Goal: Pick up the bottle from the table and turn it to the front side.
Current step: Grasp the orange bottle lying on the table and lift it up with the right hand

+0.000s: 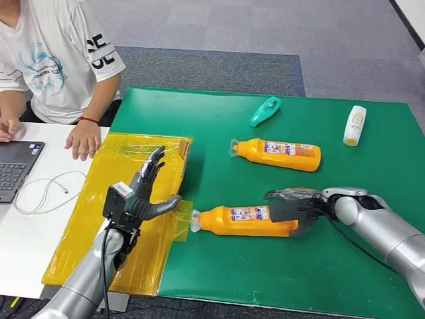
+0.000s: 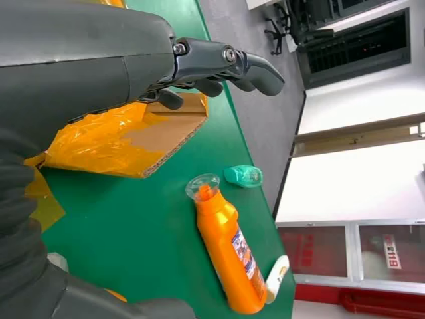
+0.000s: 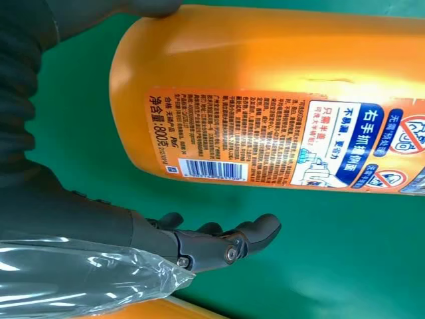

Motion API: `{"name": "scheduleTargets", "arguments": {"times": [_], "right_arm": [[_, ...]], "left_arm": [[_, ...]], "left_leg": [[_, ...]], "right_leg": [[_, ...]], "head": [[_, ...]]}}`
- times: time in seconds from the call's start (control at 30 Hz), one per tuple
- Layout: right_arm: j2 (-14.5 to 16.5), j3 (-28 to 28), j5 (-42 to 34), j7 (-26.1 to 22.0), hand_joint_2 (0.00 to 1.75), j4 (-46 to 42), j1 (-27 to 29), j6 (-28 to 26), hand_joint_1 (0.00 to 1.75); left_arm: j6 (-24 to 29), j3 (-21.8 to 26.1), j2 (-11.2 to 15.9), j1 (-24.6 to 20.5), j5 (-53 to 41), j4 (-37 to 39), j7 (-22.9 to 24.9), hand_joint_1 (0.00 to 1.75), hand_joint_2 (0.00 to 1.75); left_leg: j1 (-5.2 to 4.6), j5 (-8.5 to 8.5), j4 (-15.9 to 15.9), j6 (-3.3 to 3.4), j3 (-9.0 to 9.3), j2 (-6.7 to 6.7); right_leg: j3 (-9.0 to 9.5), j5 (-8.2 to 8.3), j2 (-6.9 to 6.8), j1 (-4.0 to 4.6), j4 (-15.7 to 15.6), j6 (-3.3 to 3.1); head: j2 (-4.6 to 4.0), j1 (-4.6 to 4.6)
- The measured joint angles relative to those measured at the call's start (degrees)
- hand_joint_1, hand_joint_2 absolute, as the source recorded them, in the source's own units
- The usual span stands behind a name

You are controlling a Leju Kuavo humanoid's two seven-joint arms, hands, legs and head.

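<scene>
Two orange bottles lie on their sides on the green mat. The near orange bottle points its clear cap toward the yellow sheet. My right hand straddles its base end, thumb on one side and fingers on the other, with mat showing between fingers and bottle. Its barcode label faces the right wrist camera. The far orange bottle lies untouched. My left hand hovers over the yellow sheet, fingers spread and holding nothing.
A yellow plastic-wrapped cardboard sheet covers the mat's left end. A teal bottle and a white bottle lie further back. A seated person's hand rests on the white desk beside a laptop and cable.
</scene>
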Motion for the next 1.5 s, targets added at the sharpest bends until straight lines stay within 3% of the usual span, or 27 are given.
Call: {"name": "scheduleTargets", "arguments": {"times": [1.0,1.13,1.5], "right_arm": [[5.9,2.92,-0.81,-1.95,1.75,5.01,1.53,-2.85,0.02],[6.86,2.4,-0.66,-2.3,1.75,6.69,1.91,-5.08,1.75],[8.22,-0.75,-0.68,-3.32,1.75,9.25,3.56,-7.99,1.75]], "left_arm": [[-0.08,0.0,-0.97,-1.24,0.11,2.68,-0.03,0.0,1.75],[0.1,0.02,-0.97,-1.27,0.15,2.79,-0.03,0.0,1.75],[0.36,0.5,-0.84,-1.24,0.17,2.79,-0.03,0.0,1.75]], "left_leg": [[0.01,0.0,0.0,0.0,0.04,0.01],[0.01,-0.01,0.0,-0.02,0.13,0.03],[0.02,0.02,-0.01,-0.03,0.3,0.04]], "right_leg": [[0.01,0.0,0.02,0.0,0.0,-0.01],[0.06,0.01,0.04,0.01,-0.01,-0.03],[0.2,0.13,0.06,0.02,-0.03,-0.08]], "head": [[-0.01,-0.01],[-0.01,-0.01],[-0.01,-0.01]]}}
